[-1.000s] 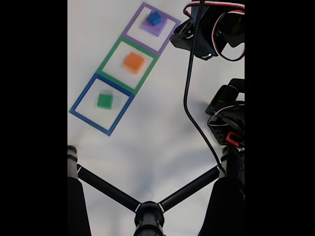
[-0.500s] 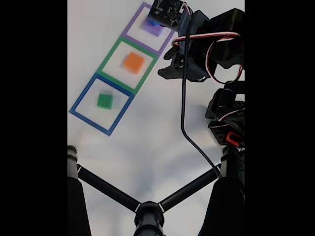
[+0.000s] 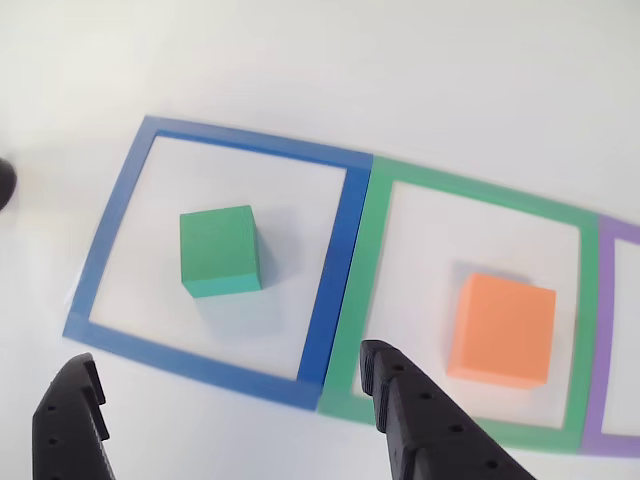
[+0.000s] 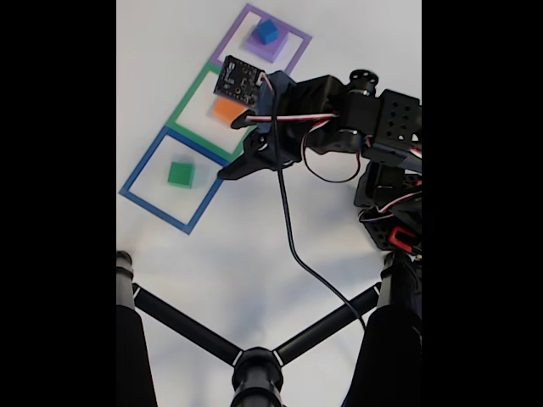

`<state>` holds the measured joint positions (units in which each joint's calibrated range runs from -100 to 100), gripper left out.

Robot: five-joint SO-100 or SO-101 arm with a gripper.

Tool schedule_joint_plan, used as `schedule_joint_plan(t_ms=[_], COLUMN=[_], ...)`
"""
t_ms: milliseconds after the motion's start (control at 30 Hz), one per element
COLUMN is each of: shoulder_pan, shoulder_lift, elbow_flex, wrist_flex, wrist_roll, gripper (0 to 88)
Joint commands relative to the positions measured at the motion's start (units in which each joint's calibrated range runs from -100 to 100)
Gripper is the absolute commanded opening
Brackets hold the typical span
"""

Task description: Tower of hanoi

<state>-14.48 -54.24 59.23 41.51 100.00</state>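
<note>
Sitting inside the blue outlined square (image 3: 330,270), the green cube (image 3: 220,250) rests alone near the middle, clear of the border on all sides. Next square along: green outline (image 3: 365,290), holding one orange cube (image 3: 503,328), also apart from its border. Edge of a purple outline (image 3: 618,330) at the far right of the other view.

Pincer (image 3: 230,395) enters the other view from below, two black fingers (image 3: 400,400) spread wide, nothing between them; it hangs over the near edge of the blue square, short of the green cube.

Fixed view adds the whole row on the white table (image 4: 254,254): blue square, green square, then the purple square carrying a purple block (image 4: 265,47) with a small blue cube (image 4: 268,31) on top. Orange cube partly hidden there by the arm (image 4: 339,119). Black tripod legs (image 4: 195,326) cross the foreground.
</note>
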Motion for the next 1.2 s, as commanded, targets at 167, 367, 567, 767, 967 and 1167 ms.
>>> schedule_joint_plan(t_ms=[167,367,567,767,967,1167], shoulder_pan=[-1.11,-2.10,-2.79,-3.40,-3.40,-3.63], shoulder_lift=[9.29,21.07,31.72,41.74,53.28,61.37], elbow_flex=[16.06,20.42,22.33,21.51,17.24,13.15], wrist_flex=[-37.67,-57.09,-71.18,-81.46,-89.71,-94.41], wrist_roll=[0.00,0.00,0.00,0.00,0.00,0.00], gripper=[34.2,34.9,35.0,35.3,35.3,35.2])
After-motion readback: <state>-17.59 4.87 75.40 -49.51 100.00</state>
